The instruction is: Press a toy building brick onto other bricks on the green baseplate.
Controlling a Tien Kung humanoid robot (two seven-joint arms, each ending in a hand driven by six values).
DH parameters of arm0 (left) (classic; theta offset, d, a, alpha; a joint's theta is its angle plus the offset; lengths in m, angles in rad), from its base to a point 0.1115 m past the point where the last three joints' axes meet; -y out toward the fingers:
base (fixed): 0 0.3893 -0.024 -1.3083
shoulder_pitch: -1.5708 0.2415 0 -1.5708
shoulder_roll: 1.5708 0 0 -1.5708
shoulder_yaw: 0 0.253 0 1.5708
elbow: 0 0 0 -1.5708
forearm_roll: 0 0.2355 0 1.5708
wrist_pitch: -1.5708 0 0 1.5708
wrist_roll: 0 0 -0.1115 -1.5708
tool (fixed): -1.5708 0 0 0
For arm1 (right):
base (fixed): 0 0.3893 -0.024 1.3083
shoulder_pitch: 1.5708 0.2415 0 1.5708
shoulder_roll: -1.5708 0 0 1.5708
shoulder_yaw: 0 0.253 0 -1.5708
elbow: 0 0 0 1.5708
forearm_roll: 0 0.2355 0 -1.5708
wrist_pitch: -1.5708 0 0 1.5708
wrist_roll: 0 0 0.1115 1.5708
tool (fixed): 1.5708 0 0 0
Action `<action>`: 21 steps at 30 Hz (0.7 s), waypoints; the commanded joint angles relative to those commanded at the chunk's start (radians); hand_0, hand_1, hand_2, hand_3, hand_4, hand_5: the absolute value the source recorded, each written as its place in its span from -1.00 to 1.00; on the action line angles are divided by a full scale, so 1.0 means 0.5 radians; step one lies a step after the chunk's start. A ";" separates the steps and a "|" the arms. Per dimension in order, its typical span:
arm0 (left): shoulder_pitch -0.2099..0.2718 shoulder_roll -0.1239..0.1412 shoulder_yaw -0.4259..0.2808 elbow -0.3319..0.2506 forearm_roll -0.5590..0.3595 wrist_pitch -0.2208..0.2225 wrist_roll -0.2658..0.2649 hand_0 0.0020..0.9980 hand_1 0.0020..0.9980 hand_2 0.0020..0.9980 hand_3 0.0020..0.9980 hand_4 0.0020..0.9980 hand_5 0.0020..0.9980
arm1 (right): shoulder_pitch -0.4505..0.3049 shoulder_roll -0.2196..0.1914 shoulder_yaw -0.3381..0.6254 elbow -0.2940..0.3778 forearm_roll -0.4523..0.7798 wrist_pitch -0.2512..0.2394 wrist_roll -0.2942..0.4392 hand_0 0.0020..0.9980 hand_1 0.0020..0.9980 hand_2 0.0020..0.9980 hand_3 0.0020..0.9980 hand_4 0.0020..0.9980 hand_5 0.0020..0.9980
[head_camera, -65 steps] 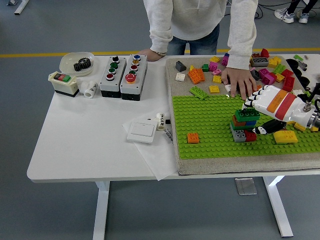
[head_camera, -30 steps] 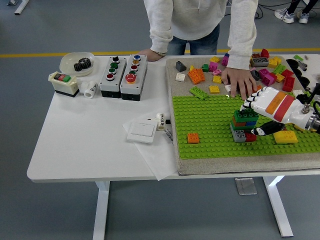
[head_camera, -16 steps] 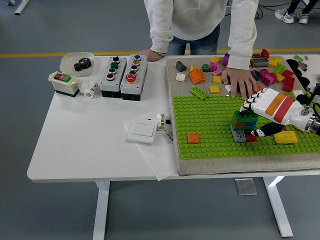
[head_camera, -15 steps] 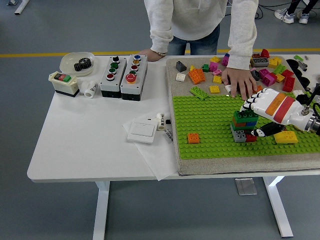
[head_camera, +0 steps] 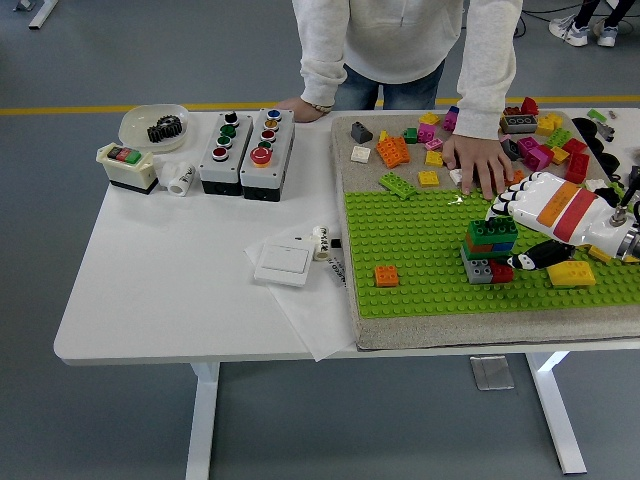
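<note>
Curling around the dark green brick [head_camera: 493, 231], the white fingers [head_camera: 503, 207] of the right hand [head_camera: 545, 212] reach over its top from the far side while a black-tipped thumb sits at its right, so the hand appears closed on it. That brick is studded, rectangular, and caps a small stack [head_camera: 487, 256] of an orange, a blue and a green layer over a grey brick and a red one. The stack stands right of centre on the green baseplate [head_camera: 420, 250], with a yellow wedge brick [head_camera: 570, 273] just right of it and a small orange brick [head_camera: 386, 275] well to the left. Beyond the baseplate, a person's hand [head_camera: 478, 162] rests flat among loose bricks [head_camera: 420, 140].
</note>
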 joint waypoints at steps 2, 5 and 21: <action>0.000 0.001 0.002 0.000 -0.003 0.000 -0.001 0.43 0.50 0.51 0.23 0.36 0.20 | 0.004 -0.010 0.010 0.015 0.006 0.000 0.000 -0.22 0.06 0.15 0.13 0.69 -0.07; 0.002 0.001 0.003 0.001 -0.005 0.000 -0.001 0.43 0.50 0.51 0.23 0.36 0.20 | 0.006 -0.019 0.027 0.027 0.016 0.000 0.000 -0.22 0.06 0.15 0.13 0.70 -0.07; 0.022 0.000 0.003 0.009 -0.016 0.007 -0.009 0.44 0.50 0.51 0.23 0.36 0.20 | -0.178 -0.202 0.646 0.327 0.412 0.067 0.000 -0.15 0.07 0.20 0.16 0.71 -0.06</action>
